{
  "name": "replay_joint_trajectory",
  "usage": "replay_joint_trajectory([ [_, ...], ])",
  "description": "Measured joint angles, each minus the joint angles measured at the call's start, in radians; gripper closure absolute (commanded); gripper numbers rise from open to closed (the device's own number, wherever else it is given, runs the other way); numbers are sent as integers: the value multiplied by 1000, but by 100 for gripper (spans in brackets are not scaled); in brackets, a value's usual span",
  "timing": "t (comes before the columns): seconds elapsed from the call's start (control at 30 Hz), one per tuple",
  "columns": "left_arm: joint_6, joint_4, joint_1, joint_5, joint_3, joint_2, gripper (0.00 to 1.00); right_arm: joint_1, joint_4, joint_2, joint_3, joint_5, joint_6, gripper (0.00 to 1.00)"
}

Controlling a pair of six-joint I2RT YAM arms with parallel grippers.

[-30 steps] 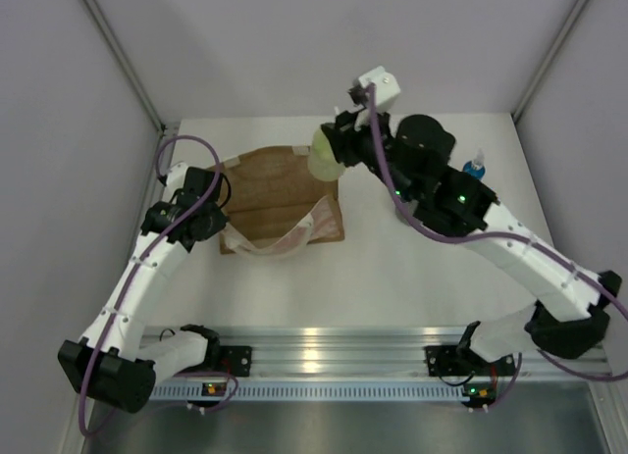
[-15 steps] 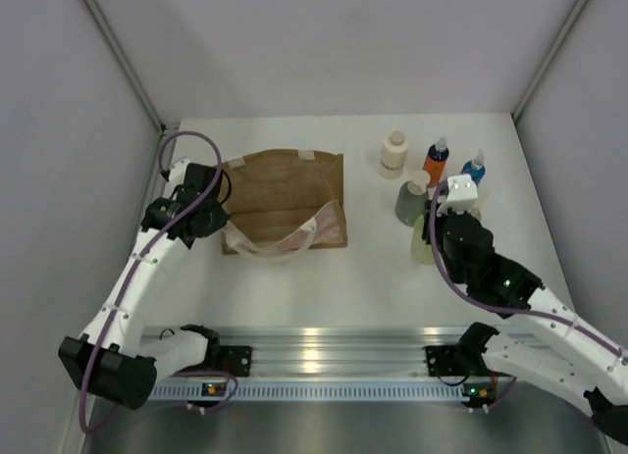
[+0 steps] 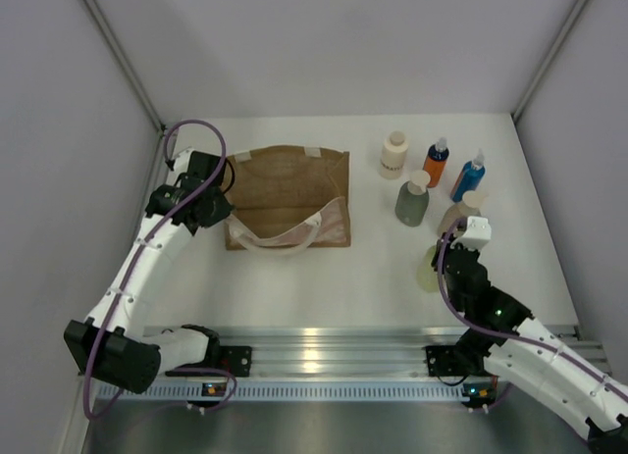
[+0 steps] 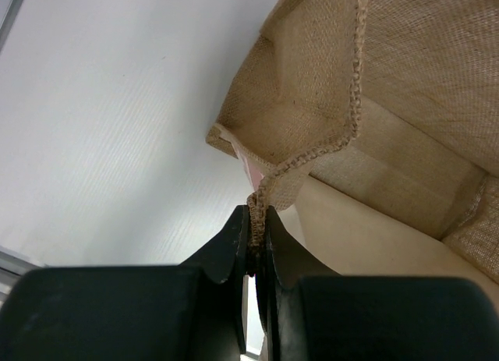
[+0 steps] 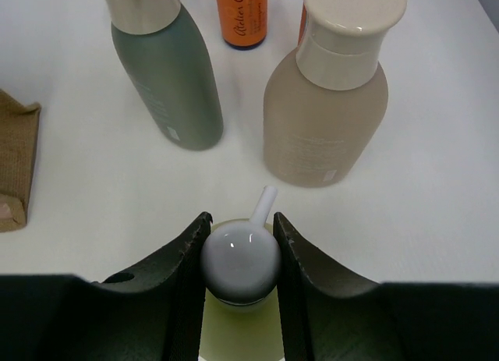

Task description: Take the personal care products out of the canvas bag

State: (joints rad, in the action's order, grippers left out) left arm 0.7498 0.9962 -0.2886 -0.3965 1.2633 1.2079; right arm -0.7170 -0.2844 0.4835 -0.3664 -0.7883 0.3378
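Plainly, everything sits on a white tabletop (image 3: 324,287) boxed in by pale grey walls (image 3: 324,42) at the back and both sides. Slim metal posts (image 3: 118,52) run up the back corners, and a silver rail (image 3: 324,344) lies along the near edge where both arms are mounted. The canvas bag (image 3: 289,184) stands open on the left half, its mouth facing up and a pale looped handle (image 3: 285,243) toward the rail. The left claw (image 4: 256,224) is pinched together on the stitched rim at the bag's left corner. Five bottles stand upright in a loose cluster on the right half, well apart from the bag: a cream bottle (image 3: 393,154), an orange bottle (image 3: 436,163) and a blue bottle (image 3: 468,176) at the back, a grey-green bottle (image 3: 412,199) and a beige bottle (image 3: 454,219) nearer. Just in front of those, the right claw (image 5: 241,221) is clamped around the white cap of the upright yellow-green bottle (image 3: 428,272); whether its base touches the tabletop cannot be told.
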Motion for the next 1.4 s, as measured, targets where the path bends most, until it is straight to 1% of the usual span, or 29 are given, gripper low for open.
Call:
replay_joint_trajectory([
  [0.3,-4,0,0,14,6,13,97,0,55,-65,52,-16,1,99],
  [0.4,-4,0,0,13,7,13,94,0,63,-71,57,-17,-3,93],
  [0.43,-4,0,0,13,7,13,93,0,68,-71,58,-16,-5,84],
  [0.5,-4,0,0,10,7,13,93,0,75,-62,58,-12,-12,76],
  [0.57,-4,0,0,6,7,13,93,0,96,-40,58,1,-27,62],
  [0.6,-4,0,0,6,7,13,93,1,106,-30,57,7,-31,44],
  [0.67,-5,0,0,6,7,13,93,1,128,-8,56,38,-24,37],
  [0.7,-5,0,0,6,7,13,93,1,136,1,56,48,-27,31],
  [0.73,-5,0,0,5,7,13,93,1,140,8,56,52,-26,1],
  [0.9,-5,0,0,-8,14,20,93,1,141,10,17,65,-41,0],
  [1.07,-5,0,0,-22,14,21,92,1,139,6,-103,61,-85,1],
  [1.13,-5,0,0,-24,14,19,90,1,134,15,-176,53,-102,1],
  [1.17,-6,0,0,-25,14,18,82,1,128,25,-219,48,-110,0],
  [1.23,-16,0,0,-29,14,16,74,1,122,56,-301,42,-119,1],
  [1.3,-23,0,0,-31,14,13,63,1,114,98,-385,42,-128,1],
  [1.37,-35,0,0,-35,14,6,51,1,108,121,-430,43,-129,0],
  [1.4,-46,1,0,-39,16,2,41,1,104,130,-446,45,-129,1],
])
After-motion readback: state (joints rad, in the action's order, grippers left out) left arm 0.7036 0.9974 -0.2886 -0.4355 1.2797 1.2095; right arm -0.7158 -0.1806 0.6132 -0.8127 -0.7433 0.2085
